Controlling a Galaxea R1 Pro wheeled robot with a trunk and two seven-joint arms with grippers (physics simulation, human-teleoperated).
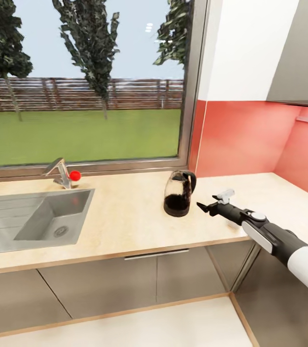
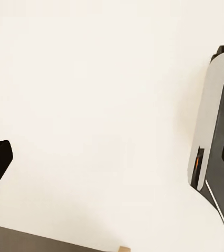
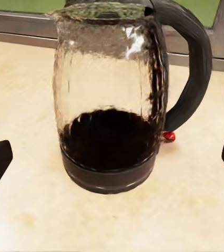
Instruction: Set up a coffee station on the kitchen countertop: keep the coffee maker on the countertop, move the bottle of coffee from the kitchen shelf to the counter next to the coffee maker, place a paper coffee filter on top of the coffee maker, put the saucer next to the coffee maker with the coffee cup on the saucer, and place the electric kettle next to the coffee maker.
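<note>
The right gripper, jaws spread, faces the kettle just ahead on the countertop (ungrasped); every placement seemingly remains.

A: Window fills upper left of the frame, grey frame, trees, wooden fence, lawn outside. Daylight.

B: Right side?

A: White wall above, red backsplash below, grey wall cabinet upper right corner.

B: Lower half?

A: Steel sink at left with drainboard, angular faucet with a red knob behind it. Grey cabinet fronts under, pale floor at the bottom edge.
</note>
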